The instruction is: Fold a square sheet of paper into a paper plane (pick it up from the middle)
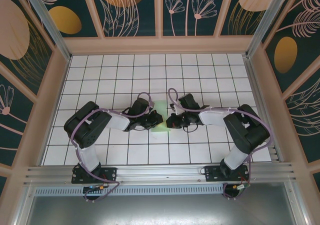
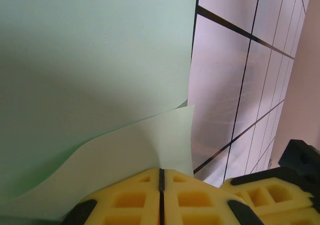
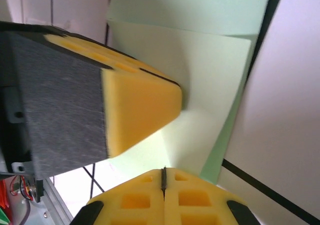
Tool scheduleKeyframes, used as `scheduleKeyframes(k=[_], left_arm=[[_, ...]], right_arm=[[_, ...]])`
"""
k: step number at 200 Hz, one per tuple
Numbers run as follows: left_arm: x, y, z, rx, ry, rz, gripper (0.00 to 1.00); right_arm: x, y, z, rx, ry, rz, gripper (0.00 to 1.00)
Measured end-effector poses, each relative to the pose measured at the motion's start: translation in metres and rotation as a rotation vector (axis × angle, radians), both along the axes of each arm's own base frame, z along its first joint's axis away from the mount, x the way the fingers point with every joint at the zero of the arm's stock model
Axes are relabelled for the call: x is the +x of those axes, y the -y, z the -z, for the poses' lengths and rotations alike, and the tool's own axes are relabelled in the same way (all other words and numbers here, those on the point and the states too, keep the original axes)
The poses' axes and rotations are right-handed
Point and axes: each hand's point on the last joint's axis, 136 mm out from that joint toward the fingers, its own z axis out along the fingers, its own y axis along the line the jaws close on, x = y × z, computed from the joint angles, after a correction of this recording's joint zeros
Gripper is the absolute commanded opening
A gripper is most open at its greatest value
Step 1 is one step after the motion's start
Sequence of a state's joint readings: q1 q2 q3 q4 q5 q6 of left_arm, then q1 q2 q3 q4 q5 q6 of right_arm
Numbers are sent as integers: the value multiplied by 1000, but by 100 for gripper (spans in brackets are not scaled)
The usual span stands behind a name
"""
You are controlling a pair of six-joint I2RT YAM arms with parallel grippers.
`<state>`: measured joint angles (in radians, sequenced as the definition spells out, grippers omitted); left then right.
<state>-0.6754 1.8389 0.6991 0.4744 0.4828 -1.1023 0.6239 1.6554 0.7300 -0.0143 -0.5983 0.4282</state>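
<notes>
The left jaws are pressed together, their yellow pads (image 2: 130, 201) meeting at a thin seam with an edge of the paper (image 2: 90, 60) pinched in it. The right jaws are closed the same way, clamped on another edge of the same paper (image 3: 210, 80). In the right wrist view, one of the left pads (image 3: 142, 102) lies against the sheet's face. The paper is bent over on itself, with a paler flap (image 2: 167, 140) showing below the edge of a broad mint layer. From above, it sits between the two sets of jaws at mid tabletop (image 1: 200, 75), with the left arm (image 1: 90, 127) and right arm (image 1: 245, 127) reaching in from either side
</notes>
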Motion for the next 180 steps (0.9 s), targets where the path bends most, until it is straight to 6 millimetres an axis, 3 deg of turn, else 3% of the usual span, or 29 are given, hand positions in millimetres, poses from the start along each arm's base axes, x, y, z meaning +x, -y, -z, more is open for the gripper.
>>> scheduleKeyframes(k=[109, 180], left_arm=[[0, -1, 1, 6, 1, -16, 9], [0, -1, 1, 8, 3, -17, 9]], right_arm=[[0, 6, 15, -45, -11, 13, 1], [0, 5, 10, -38, 4, 7, 1]])
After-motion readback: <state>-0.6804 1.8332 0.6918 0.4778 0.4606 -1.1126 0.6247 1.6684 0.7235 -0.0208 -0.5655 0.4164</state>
